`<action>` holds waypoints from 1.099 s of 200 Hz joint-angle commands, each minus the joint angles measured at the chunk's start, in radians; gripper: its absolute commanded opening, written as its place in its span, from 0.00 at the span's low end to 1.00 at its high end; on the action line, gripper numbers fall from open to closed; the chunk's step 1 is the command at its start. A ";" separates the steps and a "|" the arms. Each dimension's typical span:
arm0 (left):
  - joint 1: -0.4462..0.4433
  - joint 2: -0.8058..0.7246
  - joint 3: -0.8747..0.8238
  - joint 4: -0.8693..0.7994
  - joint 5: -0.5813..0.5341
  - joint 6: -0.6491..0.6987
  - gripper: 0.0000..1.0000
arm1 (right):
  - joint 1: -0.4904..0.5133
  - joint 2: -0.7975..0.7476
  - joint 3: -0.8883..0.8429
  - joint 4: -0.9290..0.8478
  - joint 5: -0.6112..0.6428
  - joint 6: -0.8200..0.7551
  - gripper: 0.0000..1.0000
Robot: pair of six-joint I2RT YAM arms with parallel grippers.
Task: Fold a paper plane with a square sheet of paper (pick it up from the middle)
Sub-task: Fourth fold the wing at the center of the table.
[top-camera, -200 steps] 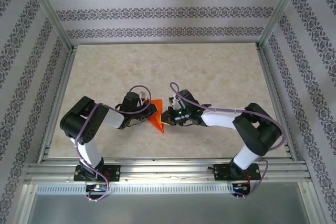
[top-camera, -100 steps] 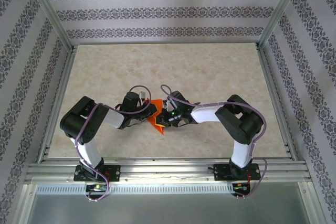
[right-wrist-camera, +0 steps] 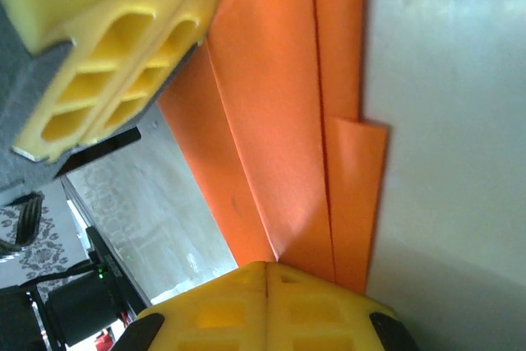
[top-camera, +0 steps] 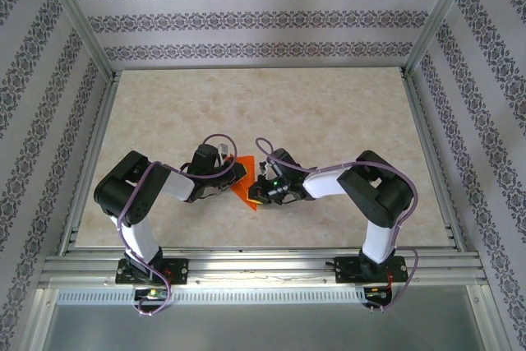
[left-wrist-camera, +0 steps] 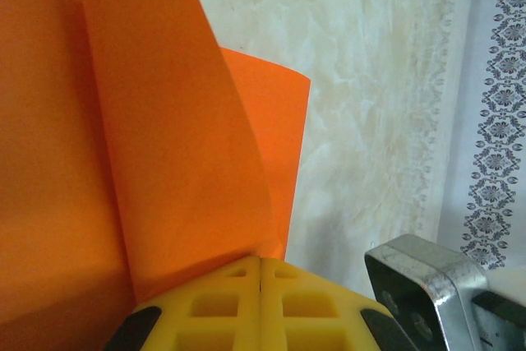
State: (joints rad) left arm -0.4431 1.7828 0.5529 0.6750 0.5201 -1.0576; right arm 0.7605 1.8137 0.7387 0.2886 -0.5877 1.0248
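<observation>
The orange square sheet of paper [top-camera: 244,186] lies on the table near the middle front, folded into a narrow pointed shape with long creases [right-wrist-camera: 279,121]. One flap curls up off it [left-wrist-camera: 164,121]. My left gripper [top-camera: 238,173] is shut, its yellow tips [left-wrist-camera: 260,262] set against the base of that flap. My right gripper [top-camera: 256,191] is also shut, its tips [right-wrist-camera: 268,267] resting on the paper where a crease ends. The left gripper's fingers [right-wrist-camera: 115,47] touch the far end of the paper in the right wrist view. I cannot tell whether paper is pinched in either one.
The beige marbled table [top-camera: 329,113] stretches behind and to both sides of the paper. Aluminium rails [top-camera: 246,269] run along the near edge, and patterned walls close off the other sides. A grey metal block [left-wrist-camera: 427,285] sits just right of the left fingertips.
My right gripper has come down onto the paper, and its arm has folded in closer. The left gripper and the paper have stayed in place.
</observation>
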 commanded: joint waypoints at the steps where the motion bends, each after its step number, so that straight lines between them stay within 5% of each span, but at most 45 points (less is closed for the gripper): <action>1: 0.009 0.005 -0.020 -0.032 -0.032 -0.011 0.04 | 0.026 -0.037 -0.052 -0.087 0.001 -0.002 0.01; 102: 0.008 0.001 -0.021 -0.053 -0.037 -0.015 0.02 | 0.071 -0.111 -0.120 -0.181 0.031 -0.045 0.01; 158: 0.008 -0.010 -0.023 -0.053 -0.037 -0.008 0.02 | 0.000 -0.296 -0.073 -0.134 0.058 -0.008 0.02; 220: 0.006 -0.008 -0.024 -0.049 -0.033 -0.008 0.02 | -0.002 -0.082 0.117 -0.144 0.029 -0.007 0.01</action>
State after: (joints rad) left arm -0.4431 1.7786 0.5491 0.6743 0.5125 -1.0744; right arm 0.7509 1.6402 0.8055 0.1604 -0.5617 0.9989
